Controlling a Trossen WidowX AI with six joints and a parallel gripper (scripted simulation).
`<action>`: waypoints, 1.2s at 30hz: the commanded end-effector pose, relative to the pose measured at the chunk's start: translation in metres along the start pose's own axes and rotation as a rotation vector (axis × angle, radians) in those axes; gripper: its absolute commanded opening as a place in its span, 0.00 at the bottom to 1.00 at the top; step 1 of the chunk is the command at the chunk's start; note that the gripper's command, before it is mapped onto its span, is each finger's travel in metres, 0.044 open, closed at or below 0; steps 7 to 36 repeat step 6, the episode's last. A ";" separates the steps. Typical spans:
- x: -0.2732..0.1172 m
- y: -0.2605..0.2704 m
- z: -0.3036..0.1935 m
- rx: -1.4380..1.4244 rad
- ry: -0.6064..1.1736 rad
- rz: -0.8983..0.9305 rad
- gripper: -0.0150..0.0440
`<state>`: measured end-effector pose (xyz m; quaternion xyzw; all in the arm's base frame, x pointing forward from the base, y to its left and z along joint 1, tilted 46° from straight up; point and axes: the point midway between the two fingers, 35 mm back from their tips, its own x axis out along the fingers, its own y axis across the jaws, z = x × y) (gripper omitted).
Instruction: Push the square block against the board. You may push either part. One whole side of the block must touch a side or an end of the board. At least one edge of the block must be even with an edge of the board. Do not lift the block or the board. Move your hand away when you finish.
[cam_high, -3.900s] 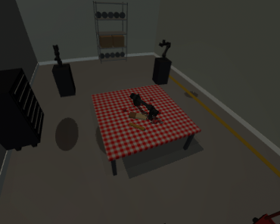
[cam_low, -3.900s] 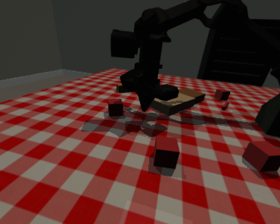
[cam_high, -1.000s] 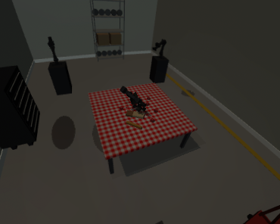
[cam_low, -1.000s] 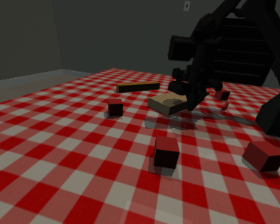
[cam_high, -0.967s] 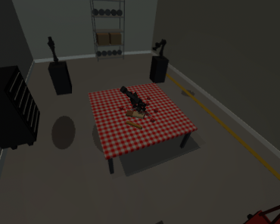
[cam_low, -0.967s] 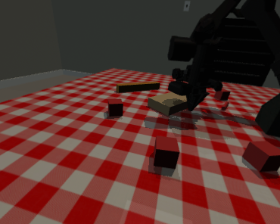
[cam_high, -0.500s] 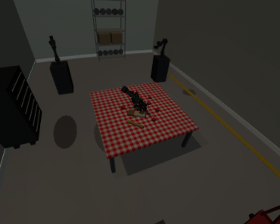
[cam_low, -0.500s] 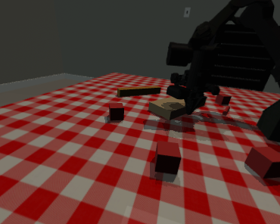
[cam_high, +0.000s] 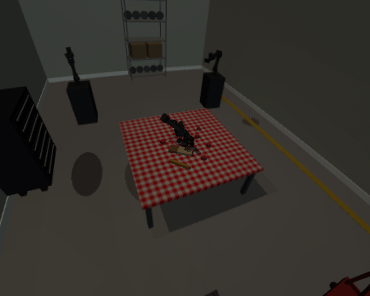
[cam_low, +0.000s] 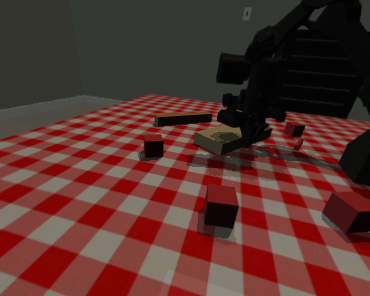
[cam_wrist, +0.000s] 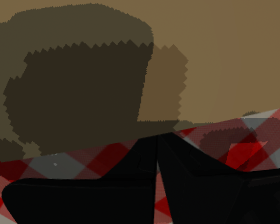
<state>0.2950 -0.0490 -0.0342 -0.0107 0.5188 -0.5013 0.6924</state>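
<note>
The light tan board (cam_high: 186, 151) (cam_low: 216, 138) (cam_wrist: 225, 60) lies flat on the table, and its surface fills the top of the wrist view, partly in shadow. The brown square block (cam_high: 173, 149) lies at the board's left end in the top view. They look touching or nearly so there; the views are too small or blocked to tell if an edge is even. The block is out of the wrist view. My gripper (cam_high: 193, 149) (cam_low: 249, 144) (cam_wrist: 158, 135) is shut and empty, pointing down, with its tips low at the board's long side. Whether they touch it is unclear.
A long orange-brown bar (cam_high: 179, 163) (cam_low: 183, 119) lies on the checked cloth (cam_high: 150, 187) (cam_low: 75, 200) beyond the board. Several red cubes stand around, including one (cam_low: 153, 146) left of the board and one (cam_low: 221, 206) nearer the exterior camera.
</note>
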 end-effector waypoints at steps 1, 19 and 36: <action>0.001 0.000 0.003 0.010 -0.007 -0.002 0.25; 0.001 0.001 -0.006 0.010 -0.006 -0.002 0.25; 0.001 0.001 -0.006 0.010 -0.006 -0.002 0.25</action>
